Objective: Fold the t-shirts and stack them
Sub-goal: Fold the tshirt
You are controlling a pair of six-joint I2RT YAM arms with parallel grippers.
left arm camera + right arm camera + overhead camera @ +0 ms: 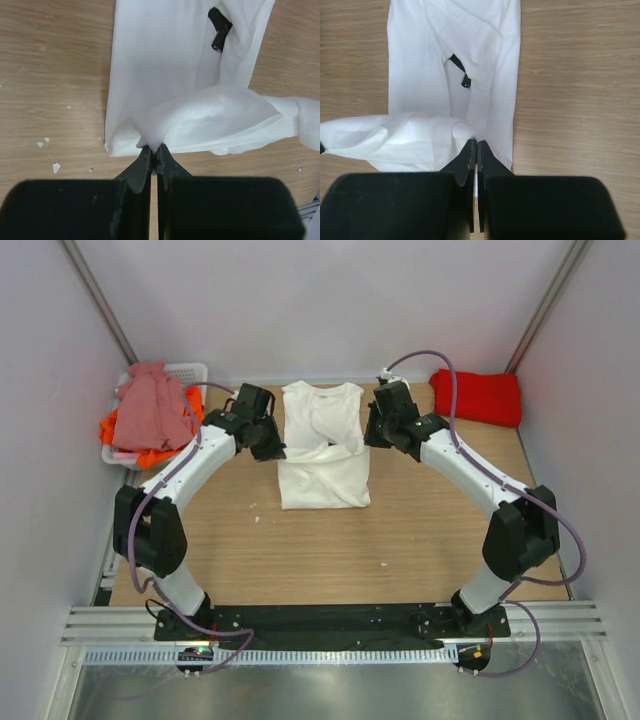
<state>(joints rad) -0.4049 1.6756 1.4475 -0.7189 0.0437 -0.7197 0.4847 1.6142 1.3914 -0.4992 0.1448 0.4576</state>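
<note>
At its very tip the left tool, jaws closed tight, pinches a raised fold of the large white soft cloth t-shirt. The right tool, closed just as tight, nips the same fold's other end. Light and limp, the shirt will likely sag, so edges and corners look the best holds. It lies on the wooden counter between both tools.

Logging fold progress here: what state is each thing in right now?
white t-shirt: partly folded on the table, pinched at both sides.
left tool: shut on the white t-shirt.
right tool: shut on the white t-shirt.
red t-shirt: folded, far right.
pink t-shirt: crumpled over the basket.
orange t-shirt: crumpled under the pink one.
</note>
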